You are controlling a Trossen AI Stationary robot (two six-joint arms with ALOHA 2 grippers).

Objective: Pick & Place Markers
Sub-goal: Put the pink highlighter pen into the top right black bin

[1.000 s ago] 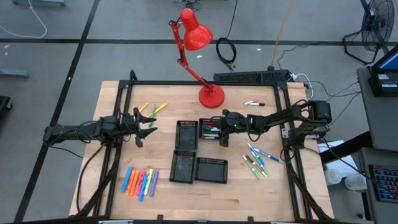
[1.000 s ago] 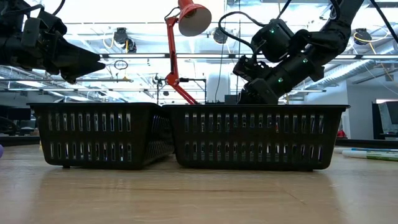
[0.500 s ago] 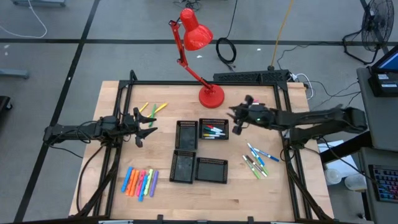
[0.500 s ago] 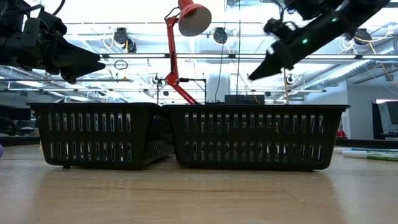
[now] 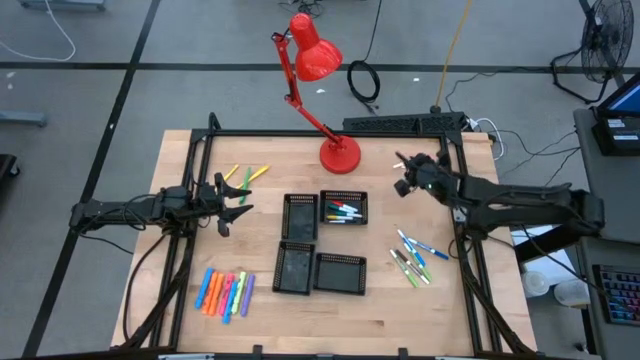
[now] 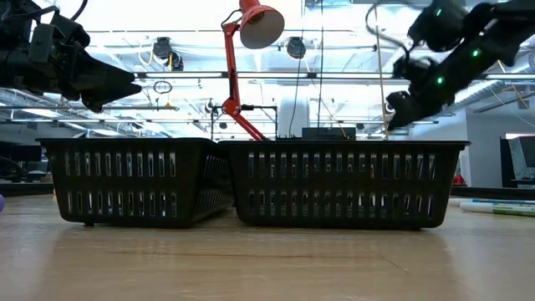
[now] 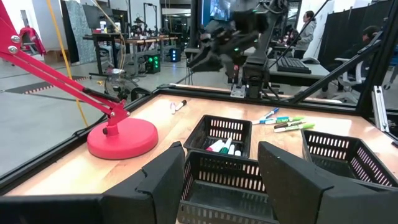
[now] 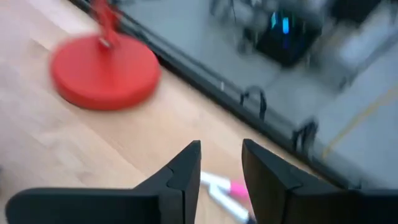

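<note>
Step in hand: reach for the next pick. Your right claw [image 5: 403, 175] hangs above the desk's [image 5: 400, 290] far right corner, fingers [image 8: 186, 165] parted with a narrow gap and nothing between them. Directly past them lies a white, pink-capped marker [image 8: 225, 188], near the red lamp base [image 5: 339, 154]. Several markers already sit in the far-right mesh tray [image 5: 344, 208]; others lie loose on the right [image 5: 415, 257] and near left [image 5: 226, 293]. Left claw [image 5: 228, 204] waits, spread, empty. Next, in my judgement: lower, straddle the pen, close.

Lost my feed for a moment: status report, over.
Right end effector open, empty, above pink-capped marker near lamp base. Left end effector open, idle at left. Markers in tray. Nothing blocking.
</note>
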